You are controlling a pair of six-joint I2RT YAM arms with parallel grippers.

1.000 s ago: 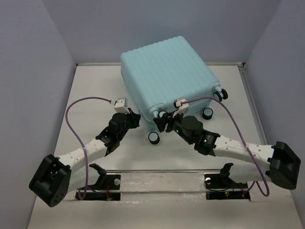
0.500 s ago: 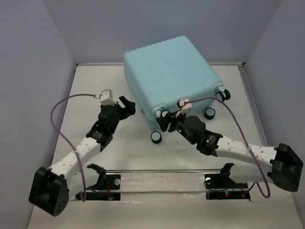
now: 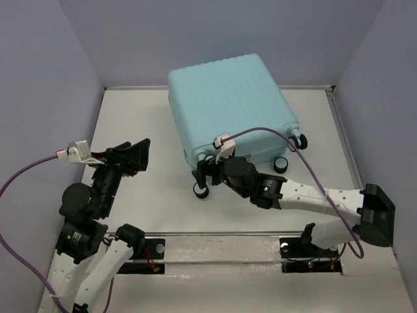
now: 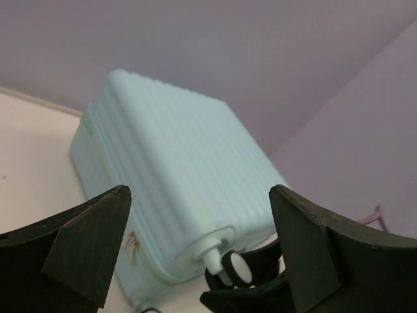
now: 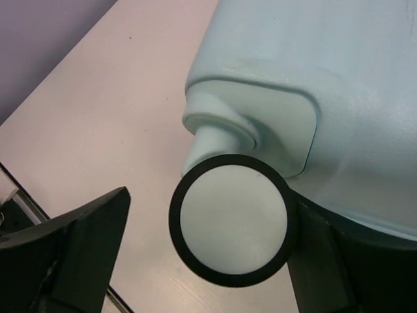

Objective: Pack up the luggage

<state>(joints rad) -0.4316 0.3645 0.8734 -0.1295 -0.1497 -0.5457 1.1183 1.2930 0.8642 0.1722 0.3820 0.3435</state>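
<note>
The suitcase (image 3: 228, 104) is a pale aqua hard-shell case, closed and lying flat on the off-white bench (image 3: 143, 117). Its far edge sits close to the back wall (image 3: 215, 39). The broad top face is smooth moulded plastic with a slight sheen. It is pressed into even parallel ribs that run the length of the shell, and its corners are softly rounded. From the left wrist view a seam line runs around the side of the suitcase, with a small brownish mark low on it.

Along the suitcase's near edge are small round wheels, each with a black rim and a pale grey face. The right wrist view shows the corner wheel (image 5: 229, 220) close up. It is a flat matte disc ringed in black, on a short thick aqua stem that comes out of a rounded-square recess in the shell. Two more wheels (image 3: 280, 164) show at the suitcase's near right corner.

The right gripper (image 3: 204, 171) is at the suitcase's near left corner, its dark fingers spread with the corner wheel between them. One finger is right beside the wheel, the other is well clear, and it clamps nothing. The left gripper (image 3: 139, 155) is raised well off to the left of the suitcase, spread wide and holding nothing. A purple cable (image 3: 260, 130) arcs over the suitcase's near edge.
</note>
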